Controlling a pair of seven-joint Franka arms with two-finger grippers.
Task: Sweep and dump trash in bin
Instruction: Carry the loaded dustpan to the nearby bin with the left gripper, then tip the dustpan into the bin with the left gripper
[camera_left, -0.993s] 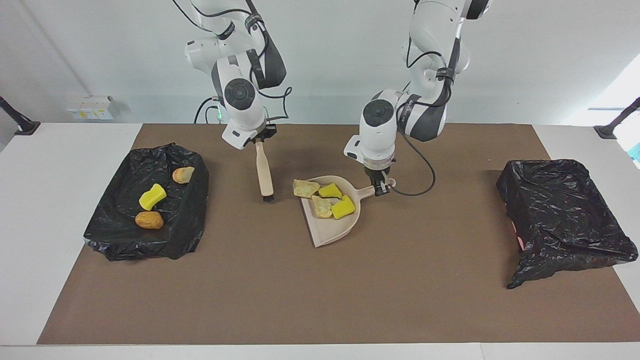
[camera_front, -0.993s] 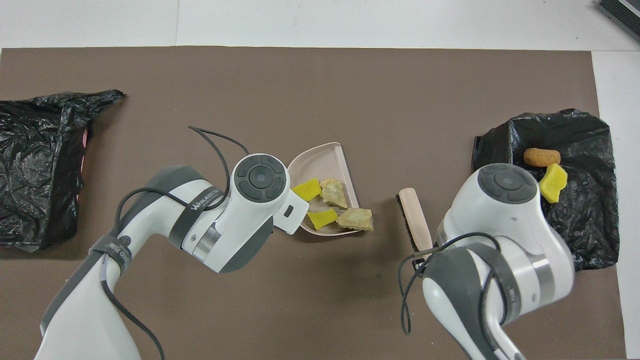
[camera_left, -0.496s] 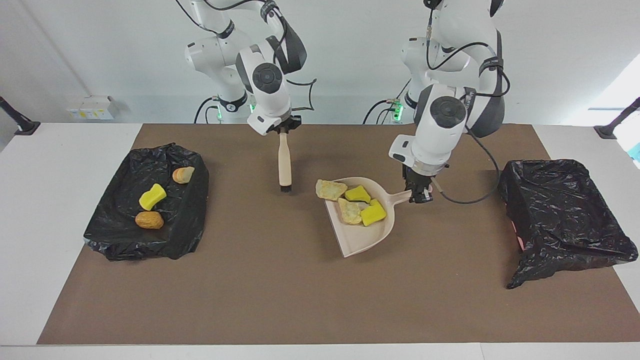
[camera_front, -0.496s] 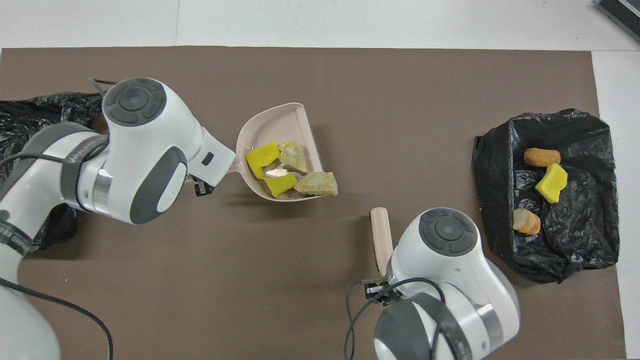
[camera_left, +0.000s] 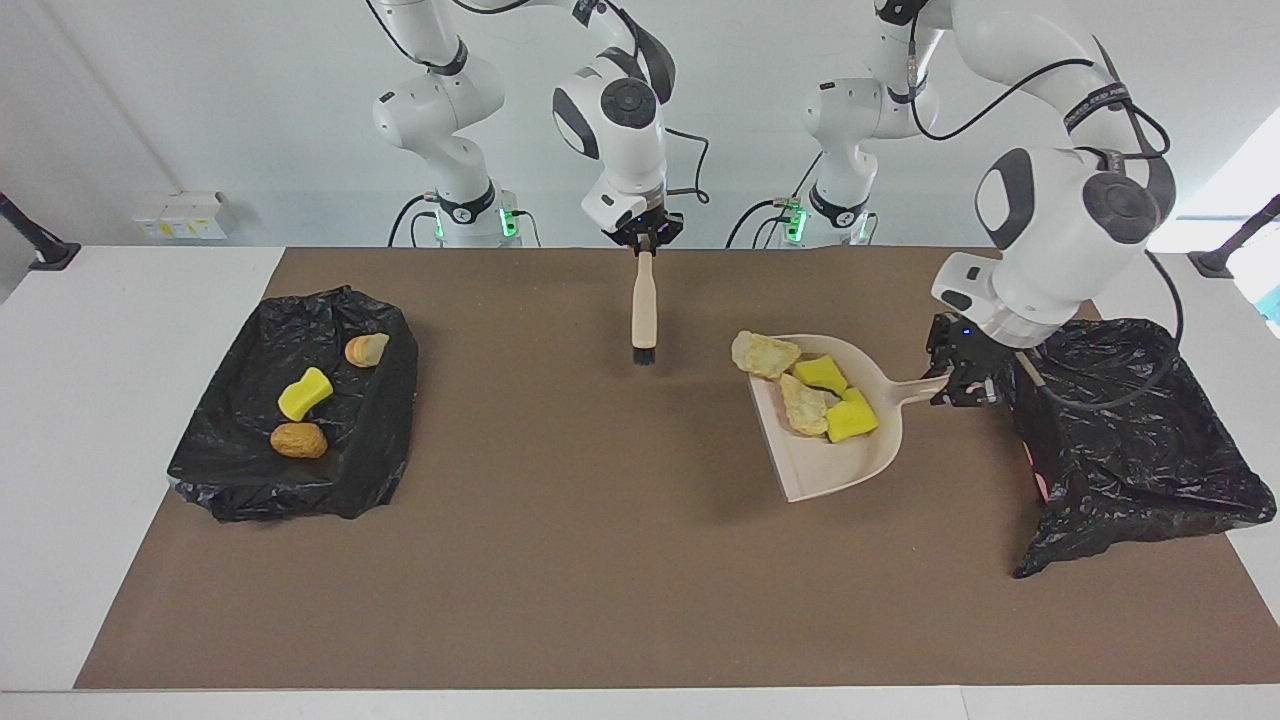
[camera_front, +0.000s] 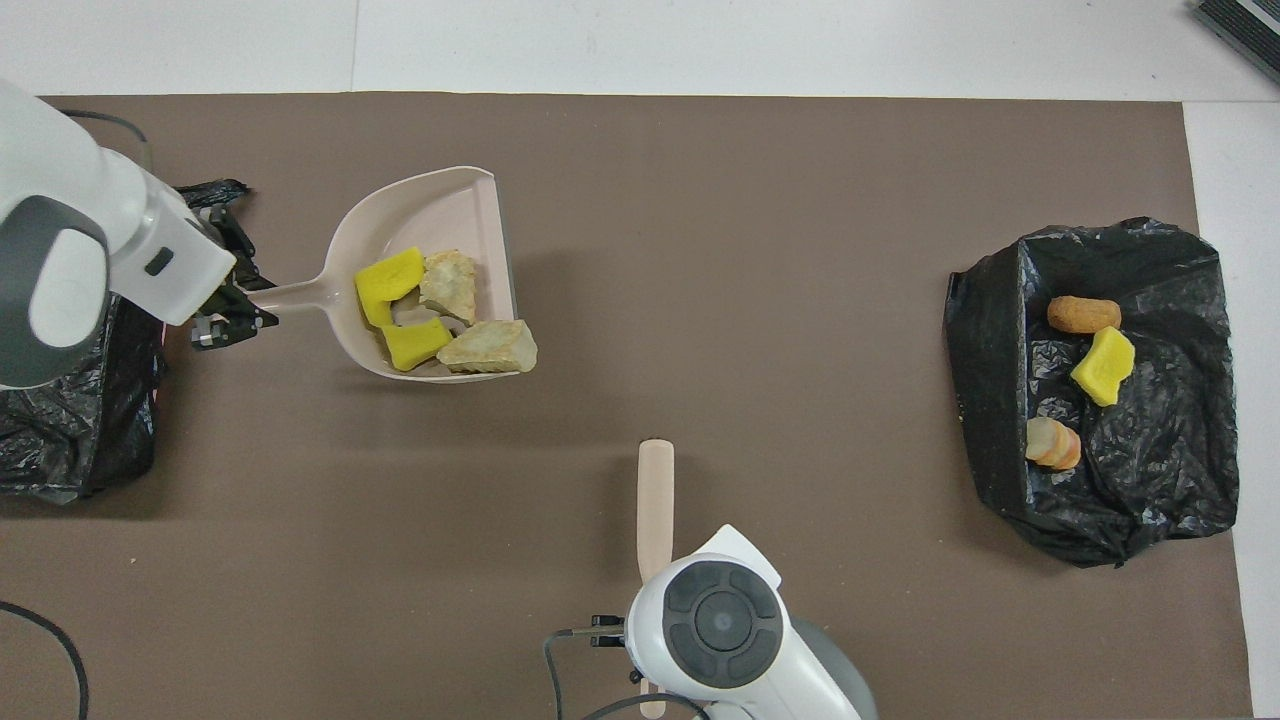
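At the right arm's end of the desk, a black-lined bin (camera_left: 300, 420) is seen with a yellow sponge (camera_left: 304, 392) and two tan chunks (camera_left: 298, 440) in it. Near the desk's robot-side edge, at its middle, the brush (camera_left: 644, 308) is held roughly level in the right gripper (camera_left: 645, 240), whose fingers are clamped on its handle; that arm is moving. The dustpan (camera_left: 835, 455), loaded with four pieces of trash (camera_left: 815, 395), is held by its handle in the clamped fingers of the left gripper (camera_left: 965, 385), just beside the second bin (camera_left: 1130, 440) at the left arm's end. The pan should be kept level until carried over that bin's opening, since one chunk (camera_left: 764, 354) overhangs the lip, and only then tipped.
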